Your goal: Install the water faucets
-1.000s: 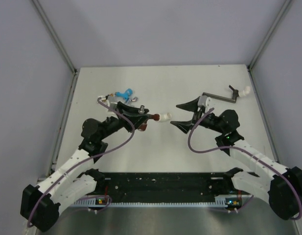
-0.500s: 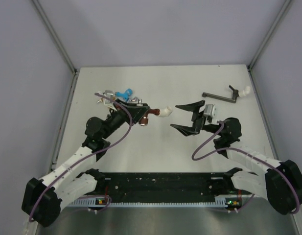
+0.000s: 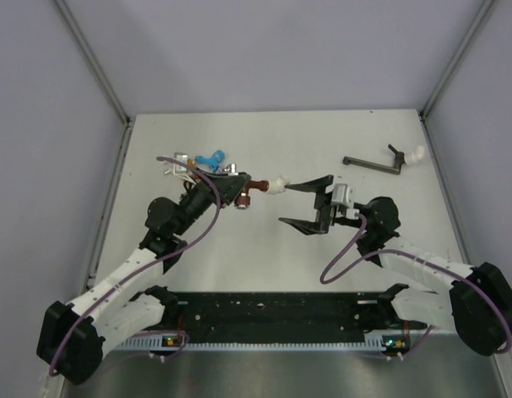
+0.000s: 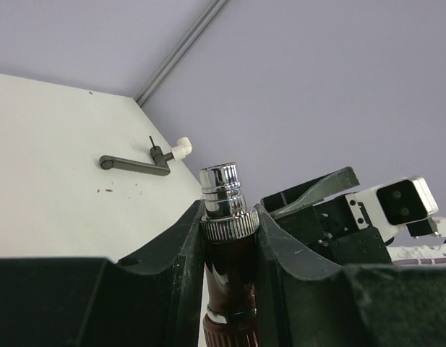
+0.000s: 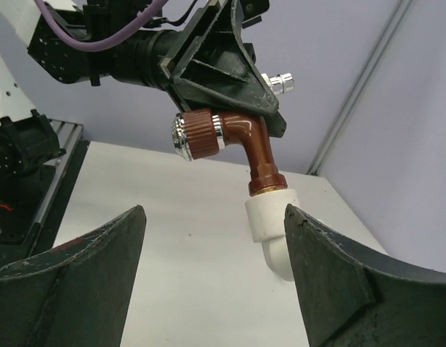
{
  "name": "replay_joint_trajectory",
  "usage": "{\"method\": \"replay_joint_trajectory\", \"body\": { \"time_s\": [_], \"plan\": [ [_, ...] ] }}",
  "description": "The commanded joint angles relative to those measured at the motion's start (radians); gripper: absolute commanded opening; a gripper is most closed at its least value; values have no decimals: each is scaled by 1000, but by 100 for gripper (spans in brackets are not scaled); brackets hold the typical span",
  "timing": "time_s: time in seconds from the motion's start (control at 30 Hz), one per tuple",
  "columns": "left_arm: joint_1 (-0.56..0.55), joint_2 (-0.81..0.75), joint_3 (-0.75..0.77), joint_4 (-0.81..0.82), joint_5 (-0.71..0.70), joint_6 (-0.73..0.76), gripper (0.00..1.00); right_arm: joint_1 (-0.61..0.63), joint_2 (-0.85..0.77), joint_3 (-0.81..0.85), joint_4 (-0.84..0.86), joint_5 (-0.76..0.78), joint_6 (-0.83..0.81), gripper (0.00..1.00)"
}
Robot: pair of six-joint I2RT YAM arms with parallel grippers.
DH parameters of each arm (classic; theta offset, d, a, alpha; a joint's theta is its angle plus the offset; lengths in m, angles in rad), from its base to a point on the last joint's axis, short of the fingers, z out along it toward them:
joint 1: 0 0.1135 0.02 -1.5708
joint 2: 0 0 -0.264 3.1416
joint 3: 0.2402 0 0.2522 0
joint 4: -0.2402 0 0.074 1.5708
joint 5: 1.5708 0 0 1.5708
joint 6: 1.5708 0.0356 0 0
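left hand (image 3: 241, 196) is clamped on the red-brown faucet (image 5: 241, 141), right hand (image 3: 286, 204) wide open by its white elbow (image 5: 269, 228). A crooked squeeze could twist it loose.

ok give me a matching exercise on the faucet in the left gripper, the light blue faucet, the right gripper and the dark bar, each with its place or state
Things
1. red-brown faucet
2. light blue faucet
3. right gripper
4. dark bar

Places or states
a. open, holding nothing
b. lying on the table near its far right corner
c. clamped in the left gripper, a white elbow on its end
d. lying on the table's far left, beyond the left gripper

Pairs: 1-c, 2-d, 3-a, 4-b
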Motion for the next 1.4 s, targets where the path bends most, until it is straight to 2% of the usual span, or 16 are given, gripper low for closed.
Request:
{"method": "replay_joint_trajectory", "body": {
  "time_s": [0.0,0.23,0.67,0.87,1.0,1.37],
  "plan": [
    [-2,-25,19,88,12,-44,0,12,45,56,-18,20,-80,77],
    [-2,-45,7,124,49,-69,0,12,131,54,31,29,-71,77],
    [-2,35,19,361,199,-159,0,12,263,79,168,-33,44,76],
    [-4,-10,7,308,181,-28,0,12,251,57,312,-71,197,68],
    [-2,-33,2,231,137,61,0,12,225,33,401,-72,270,68],
    [-4,-31,-30,168,-6,103,0,30,199,30,522,-132,416,66]
  ]
}}
